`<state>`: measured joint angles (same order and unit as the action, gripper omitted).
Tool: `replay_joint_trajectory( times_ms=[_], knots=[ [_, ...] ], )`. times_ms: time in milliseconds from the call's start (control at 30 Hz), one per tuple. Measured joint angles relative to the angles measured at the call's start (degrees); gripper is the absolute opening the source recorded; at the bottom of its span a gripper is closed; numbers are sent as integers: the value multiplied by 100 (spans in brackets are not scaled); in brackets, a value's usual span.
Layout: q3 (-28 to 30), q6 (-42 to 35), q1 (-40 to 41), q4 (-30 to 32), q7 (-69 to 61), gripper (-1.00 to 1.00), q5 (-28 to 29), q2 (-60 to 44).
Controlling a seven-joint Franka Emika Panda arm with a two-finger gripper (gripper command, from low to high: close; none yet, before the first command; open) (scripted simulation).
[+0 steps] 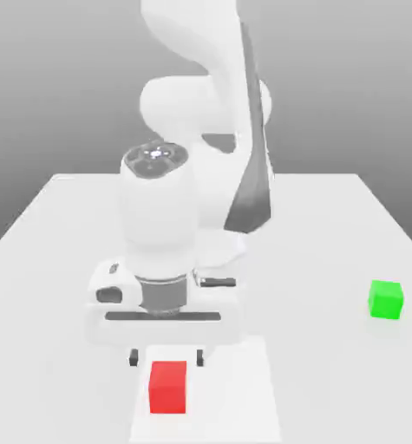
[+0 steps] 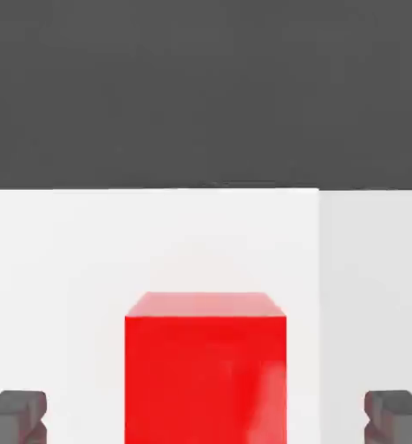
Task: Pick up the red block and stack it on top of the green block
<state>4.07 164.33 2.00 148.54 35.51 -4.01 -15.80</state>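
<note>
1. Two cubes sit on the white tabletop [image 1: 330, 225]; taking the red block [image 1: 167, 387] as landmark, the tool [image 1: 166, 356] comes first in the exterior view, hanging just above and slightly behind that cube, pointing down.
2. Its two dark fingertips [image 1: 134, 356] stand wide apart, one on each side of the red block's top edge, with nothing between them yet. In the hand view the fingertips [image 2: 15, 414] appear at the two lower corners, clear of the red block [image 2: 206, 368] on both sides.
3. The red block rests flat on the tabletop, centred in the gap between the fingers, so I judge the coming move to be a straight descent; the cube has no long axis, and its faces look square to the fingers.
4. Well apart from the red block, toward the exterior view's right and a little farther back, the green block [image 1: 386, 299] sits alone on the tabletop, untouched.
5. The stack is not yet begun.
</note>
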Motion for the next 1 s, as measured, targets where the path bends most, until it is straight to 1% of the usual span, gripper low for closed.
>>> replay_joint_trajectory(
  times_ms=[33,267,433,500,567,767,933,1000],
  knots=[
    [-44,151,36,-26,-31,-100,-41,-180],
    [-60,175,51,-30,-23,-100,-32,-211],
    [67,-578,-25,107,149,-100,200,683],
    [-204,-753,-242,183,-60,-100,218,935],
    [-571,-835,-657,265,-375,-100,199,1099],
    [-1573,-1034,-2421,523,-1609,-100,44,1573],
    [-2162,-1184,-3806,739,-2548,-100,26,1942],
    [-2305,-1105,-4086,790,-2718,-100,137,1910]
  ],
)
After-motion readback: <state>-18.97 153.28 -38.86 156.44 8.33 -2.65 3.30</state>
